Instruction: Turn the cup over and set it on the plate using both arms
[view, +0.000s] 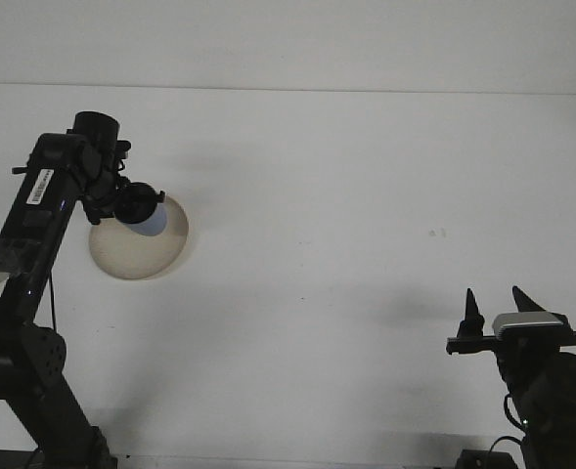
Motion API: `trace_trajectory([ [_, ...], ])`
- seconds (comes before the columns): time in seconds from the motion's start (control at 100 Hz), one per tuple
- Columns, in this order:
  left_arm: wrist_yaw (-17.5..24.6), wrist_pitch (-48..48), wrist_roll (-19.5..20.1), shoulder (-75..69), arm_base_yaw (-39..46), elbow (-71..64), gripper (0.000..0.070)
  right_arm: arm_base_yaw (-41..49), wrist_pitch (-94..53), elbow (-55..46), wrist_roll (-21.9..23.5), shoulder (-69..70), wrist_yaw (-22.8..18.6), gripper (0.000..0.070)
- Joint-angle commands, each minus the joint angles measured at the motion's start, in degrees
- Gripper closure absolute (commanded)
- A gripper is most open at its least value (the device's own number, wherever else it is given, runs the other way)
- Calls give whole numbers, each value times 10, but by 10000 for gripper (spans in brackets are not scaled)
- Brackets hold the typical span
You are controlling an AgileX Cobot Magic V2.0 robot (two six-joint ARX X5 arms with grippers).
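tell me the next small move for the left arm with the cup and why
Probably lower the cup straight down onto the plate, then release. The left gripper holds the cup over the plate's upper part, so the carry looks done. Whether the cup already touches the plate cannot be told from this view. The right gripper sits open, far off at the lower right.
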Motion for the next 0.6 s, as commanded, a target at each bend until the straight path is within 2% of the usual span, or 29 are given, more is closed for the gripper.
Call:
trace_trajectory([
  [0.0,-2,10,-1,10,6,3,693,0,6,3,4,2,0,221],
  [0.59,-2,35,-2,83,43,-23,693,0,10,3,4,2,0,221],
])
